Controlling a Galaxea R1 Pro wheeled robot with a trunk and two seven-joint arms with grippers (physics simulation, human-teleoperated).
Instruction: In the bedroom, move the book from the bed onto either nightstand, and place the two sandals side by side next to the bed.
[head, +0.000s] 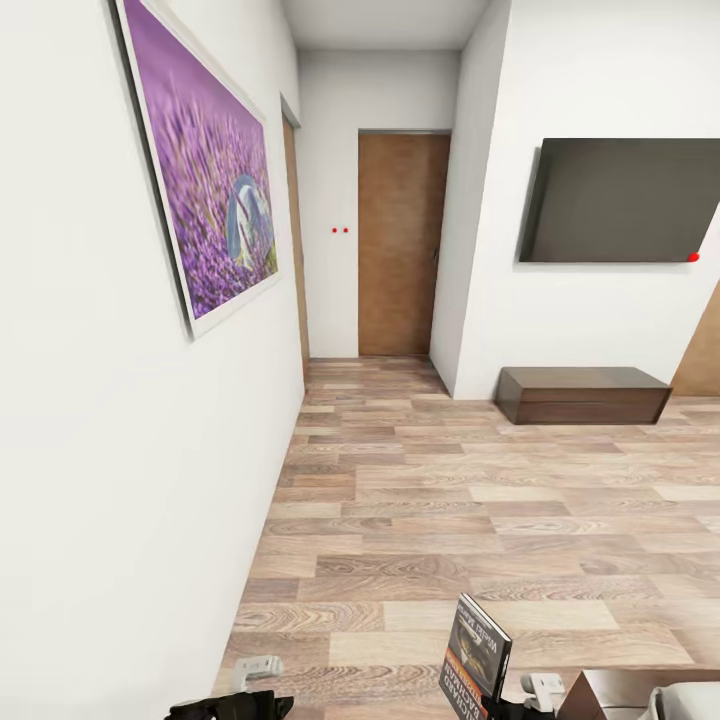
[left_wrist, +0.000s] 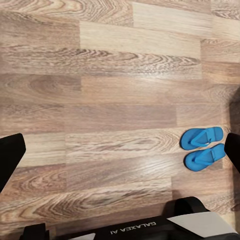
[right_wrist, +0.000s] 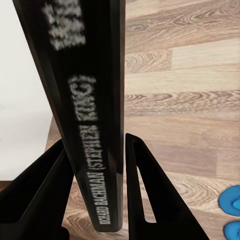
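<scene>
Wood floor open ahead | R pincer grips book upright | L pincer wide

The floor is matt, grainy wood plank. The book has a glossy black spine, and the sandals look smooth, rubbery blue.

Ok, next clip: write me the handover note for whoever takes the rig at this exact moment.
Right claw: shut on the book, spine between the fingers; the book stands upright at the head view's lower edge.
Left claw: open, holding nothing, over bare plank floor.
Sandals: both on the floor, side by side and nearly touching; whether they lie next to the bed can't be told from here.
Ahead: hallway door, wall TV, TV bench.
Done: book picked up.
Left: set the book on a nightstand, then check the sandals' spot by the bed.
</scene>
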